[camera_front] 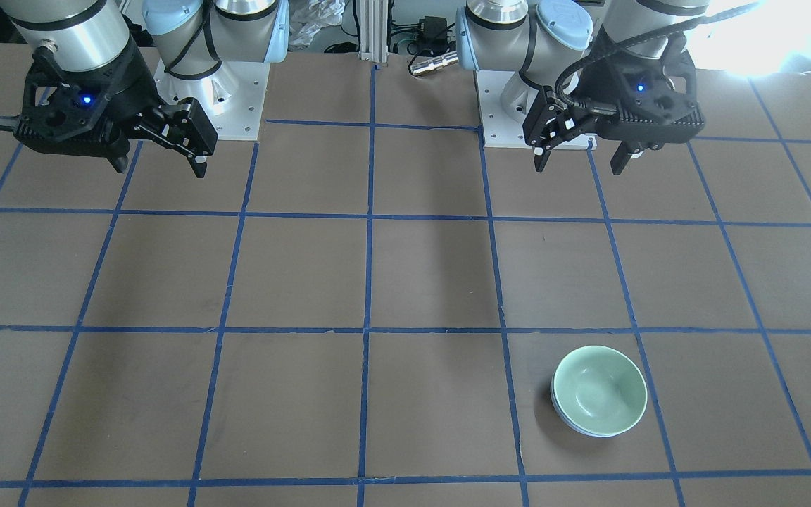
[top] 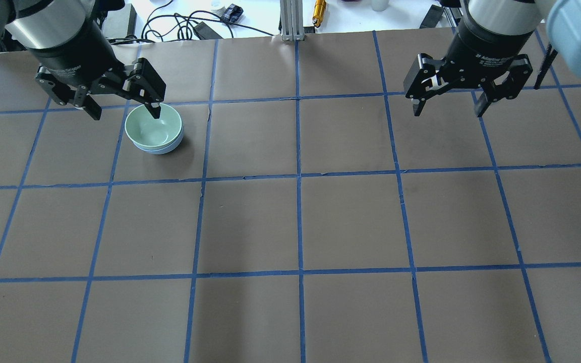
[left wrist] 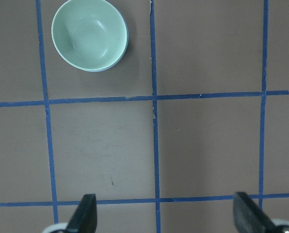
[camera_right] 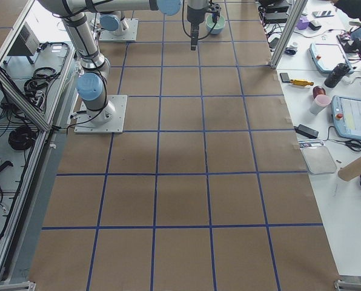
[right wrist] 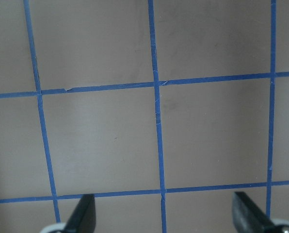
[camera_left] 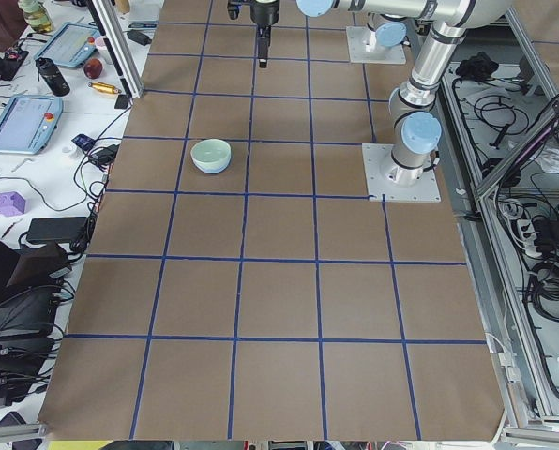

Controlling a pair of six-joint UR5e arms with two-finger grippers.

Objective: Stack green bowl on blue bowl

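Observation:
The green bowl (camera_front: 599, 391) sits upright, nested inside the blue bowl (camera_front: 574, 426), of which only a thin rim shows beneath it. The stack stands on the brown table on my left side, seen also in the overhead view (top: 153, 128) and the left wrist view (left wrist: 88, 34). My left gripper (top: 125, 113) is open and empty, raised well above the table and back from the stack; one finger only overlaps the bowl in the overhead view. My right gripper (top: 447, 111) is open and empty, raised over the table's right side.
The brown table (top: 295, 227) carries a grid of blue tape. An aluminium post (top: 290, 20), cables and a yellow tool (top: 319, 7) lie beyond its far edge. The arm bases (camera_front: 215, 98) stand at the robot's edge. A side bench holds tablets (camera_left: 22, 122).

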